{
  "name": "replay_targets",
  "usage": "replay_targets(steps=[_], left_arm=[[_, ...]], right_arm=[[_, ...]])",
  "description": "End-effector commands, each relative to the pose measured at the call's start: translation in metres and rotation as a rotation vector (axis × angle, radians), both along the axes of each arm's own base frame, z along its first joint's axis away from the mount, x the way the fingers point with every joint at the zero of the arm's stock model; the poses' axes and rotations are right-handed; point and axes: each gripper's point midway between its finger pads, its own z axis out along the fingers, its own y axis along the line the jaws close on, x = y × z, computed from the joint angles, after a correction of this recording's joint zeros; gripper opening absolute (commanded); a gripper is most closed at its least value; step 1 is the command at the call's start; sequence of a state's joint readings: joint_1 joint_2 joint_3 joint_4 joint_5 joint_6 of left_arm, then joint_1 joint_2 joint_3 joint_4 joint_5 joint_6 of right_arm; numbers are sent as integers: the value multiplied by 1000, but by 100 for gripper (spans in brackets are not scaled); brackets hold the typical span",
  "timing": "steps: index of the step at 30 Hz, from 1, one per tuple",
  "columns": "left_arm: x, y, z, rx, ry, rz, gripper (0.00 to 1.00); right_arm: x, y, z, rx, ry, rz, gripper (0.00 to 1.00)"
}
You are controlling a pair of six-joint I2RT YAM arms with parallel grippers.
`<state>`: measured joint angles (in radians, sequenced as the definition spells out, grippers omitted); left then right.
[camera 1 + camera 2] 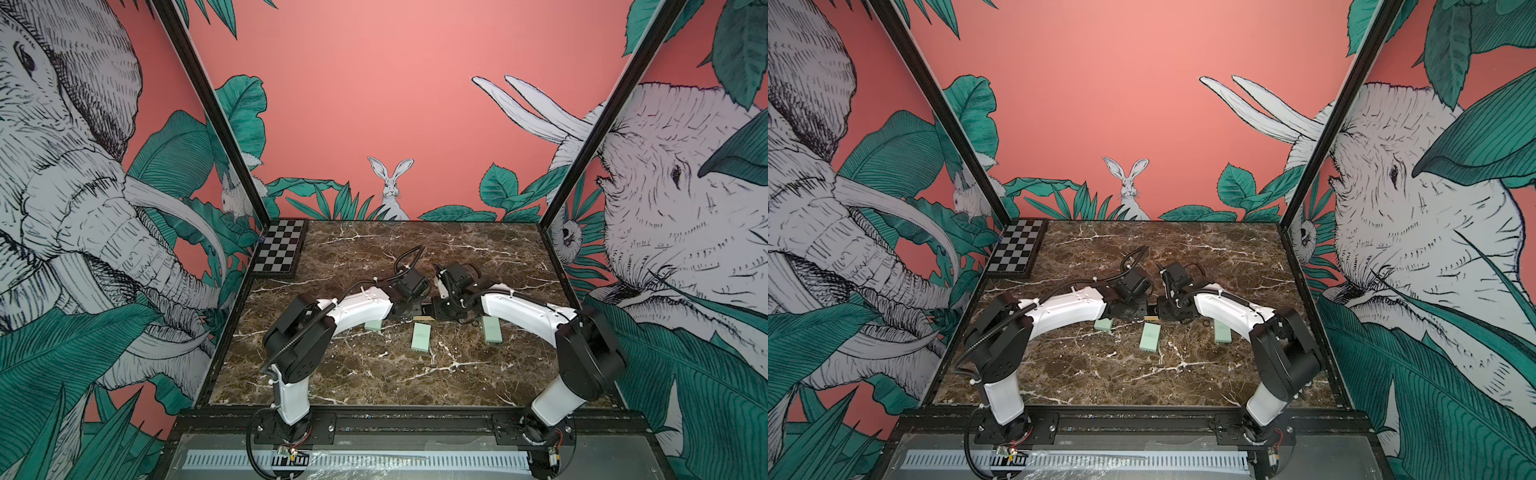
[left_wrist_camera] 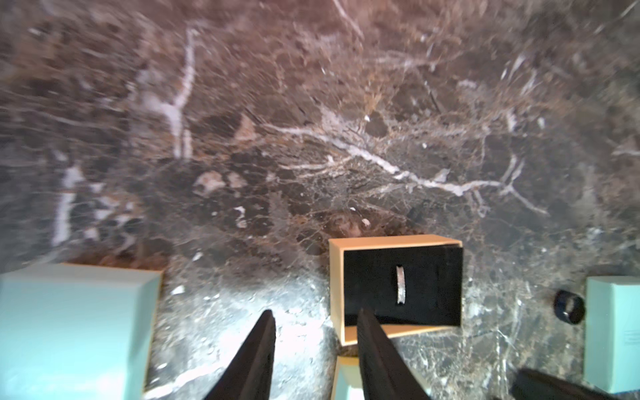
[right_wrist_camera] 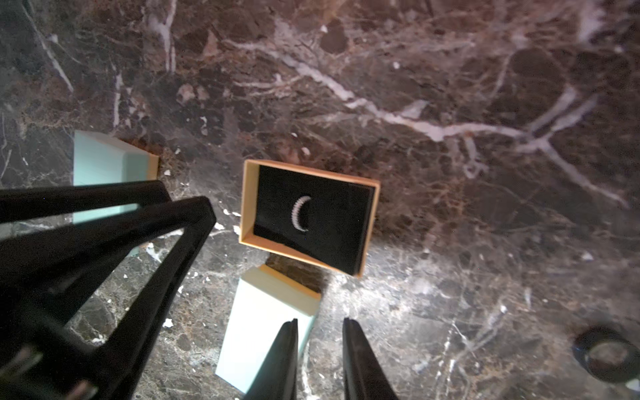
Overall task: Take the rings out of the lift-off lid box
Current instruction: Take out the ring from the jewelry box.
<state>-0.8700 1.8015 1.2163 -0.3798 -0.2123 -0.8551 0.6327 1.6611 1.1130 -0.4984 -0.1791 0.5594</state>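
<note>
three mint boxes [image 1: 374, 325] [image 1: 420, 336] [image 1: 491, 329] at 9, 6, 3 o'clock of open box [image 2: 336, 277]. one silver ring [image 2: 401, 285] inside, one dark ring [image 2: 569, 306] on marble [image 1: 374, 249]. left gripper [image 2: 316, 311], right gripper [image 3: 320, 320] part-open, empty. room toward 12.

**Top cams look fine, wrist cams are kinda mushy**

Both top views are evenly lit and pretty sharp, but the walls [image 1: 83, 208] bow outward at the edges from the wide lens. The wrist views are dimmer. There's a bright glare patch on the marble table [image 2: 214, 311] close to the camera, and it gets darker farther off. The left wrist view smears toward its borders, and the mint box [image 2: 69, 329] looks washed out and soft. In the right wrist view, the dark ring [image 3: 581, 346] in the corner is out of focus.
</note>
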Motion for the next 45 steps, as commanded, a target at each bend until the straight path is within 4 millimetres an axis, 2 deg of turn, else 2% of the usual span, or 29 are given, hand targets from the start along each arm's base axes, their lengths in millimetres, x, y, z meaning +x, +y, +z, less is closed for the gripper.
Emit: replay_targets(steps=[1, 10, 15, 17, 23, 31, 37, 45], left_arm=[[4, 11, 24, -33, -86, 60, 43], [-2, 29, 30, -22, -123, 72, 44], [-6, 37, 30, -1, -132, 73, 45], [-6, 40, 29, 5, -135, 75, 45], [-10, 51, 28, 18, -141, 89, 45], [-15, 68, 37, 22, -176, 116, 45], [-17, 79, 43, 25, -207, 139, 45], [-19, 83, 42, 31, -210, 141, 45]], right_arm=[[6, 12, -1, -5, 0, 0, 27], [19, 19, -15, -86, 6, 0, 30], [24, 19, -18, -148, -13, 4, 30], [32, 25, -13, -149, -25, 3, 29], [37, 22, -19, -211, -27, 0, 28], [35, 19, -25, -258, -9, 4, 27], [29, 24, -37, -249, 21, 12, 27], [29, 22, -44, -270, 25, 5, 25]])
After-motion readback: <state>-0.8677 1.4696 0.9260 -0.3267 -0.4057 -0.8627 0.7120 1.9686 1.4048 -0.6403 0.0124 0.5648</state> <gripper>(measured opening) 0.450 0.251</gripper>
